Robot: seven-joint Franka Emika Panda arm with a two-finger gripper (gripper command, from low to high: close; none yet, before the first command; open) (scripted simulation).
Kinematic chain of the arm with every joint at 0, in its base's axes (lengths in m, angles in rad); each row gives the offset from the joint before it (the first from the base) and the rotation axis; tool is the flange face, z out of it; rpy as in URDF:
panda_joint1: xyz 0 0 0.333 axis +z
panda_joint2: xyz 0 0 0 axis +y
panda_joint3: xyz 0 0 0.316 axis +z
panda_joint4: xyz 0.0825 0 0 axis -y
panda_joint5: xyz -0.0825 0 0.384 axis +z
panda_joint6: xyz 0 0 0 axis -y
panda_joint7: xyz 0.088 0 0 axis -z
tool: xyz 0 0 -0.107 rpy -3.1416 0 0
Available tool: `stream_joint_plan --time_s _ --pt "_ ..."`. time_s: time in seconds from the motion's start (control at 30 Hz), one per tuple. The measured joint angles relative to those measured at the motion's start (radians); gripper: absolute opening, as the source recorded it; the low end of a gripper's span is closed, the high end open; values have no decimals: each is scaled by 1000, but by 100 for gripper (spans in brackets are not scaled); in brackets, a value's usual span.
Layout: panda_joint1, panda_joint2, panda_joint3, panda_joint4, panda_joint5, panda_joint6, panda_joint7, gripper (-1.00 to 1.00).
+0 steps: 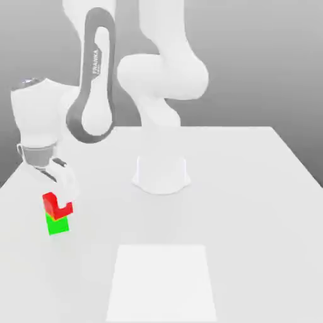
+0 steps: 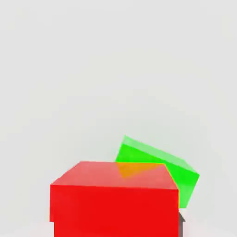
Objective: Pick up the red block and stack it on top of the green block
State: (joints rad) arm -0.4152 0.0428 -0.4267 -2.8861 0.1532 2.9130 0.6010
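In the exterior view my gripper (image 1: 58, 199) is low over the table's left side, shut on the red block (image 1: 52, 204); a white finger hides the block's upper right part. The green block (image 1: 58, 226) stands on the table directly under the red one, and the two appear to touch. In the hand view the red block (image 2: 113, 199) is close up, and the green block (image 2: 159, 162) pokes out from beneath it, turned at an angle to it and offset to one side.
The arm's round white base (image 1: 161, 175) stands at the middle of the white table (image 1: 252, 189). A paler square patch (image 1: 161, 281) lies on the table near its front edge. The arm's elbow (image 1: 94, 94) hangs above the gripper.
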Motion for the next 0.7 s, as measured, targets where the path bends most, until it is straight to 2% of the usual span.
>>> stream_joint_plan --time_s 0.03,0.23,0.4,0.53,0.7 --pt "1 9 -6 -1 -13 14 10 100" --pt "0 13 -10 -2 -19 21 14 100" --pt "7 -44 -3 3 21 -60 -16 100" --pt "-24 -123 2 0 -65 -133 45 100" --pt "-113 -238 41 -9 -256 -216 178 100"
